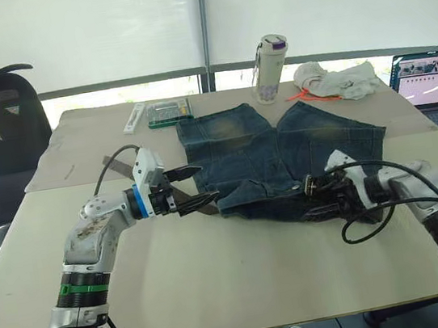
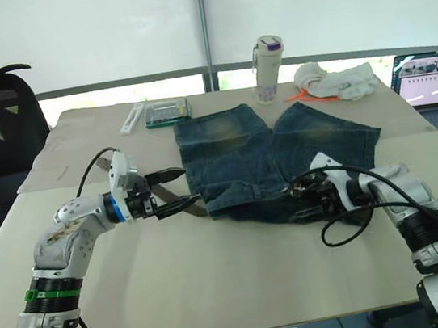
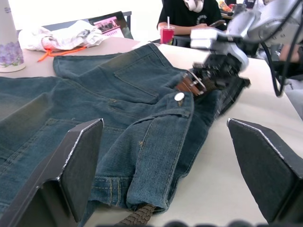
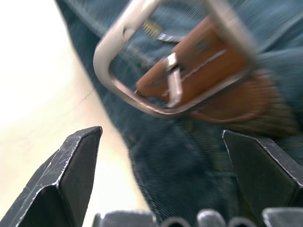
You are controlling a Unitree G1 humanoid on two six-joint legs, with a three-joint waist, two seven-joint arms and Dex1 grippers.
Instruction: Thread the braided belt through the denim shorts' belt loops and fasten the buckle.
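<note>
Lying flat on a beige table (image 1: 219, 278), the denim shorts (image 1: 270, 153) have their waistband toward the near edge and their two legs pointing far. The belt (image 1: 181, 198) runs left to right along that waistband: its dark brown braided end sticks out at the shorts' left side, and in the left wrist view it emerges from under a fold of denim (image 3: 139, 215). At the right end, the buckle (image 4: 175, 61) is a silver rectangular frame with rounded corners and a single prong, mounted on a tan leather tab with light stitching; it lies on the denim just beside a metal button (image 3: 179, 97).

The left gripper (image 1: 194, 188) hovers at the shorts' left edge, fingers spread apart and empty, just over the belt's loose end. The right gripper (image 1: 314, 191) sits at the waistband's right end, fingers also apart, the buckle just ahead of them and not clamped.

At the far edge stand a white bottle (image 1: 270, 69) with a purple cap and floral print, a crumpled white cloth (image 1: 336, 80), a small green-edged box (image 1: 169, 112) and, far right, an open laptop (image 1: 432, 83). No writing is legible on any of them.
</note>
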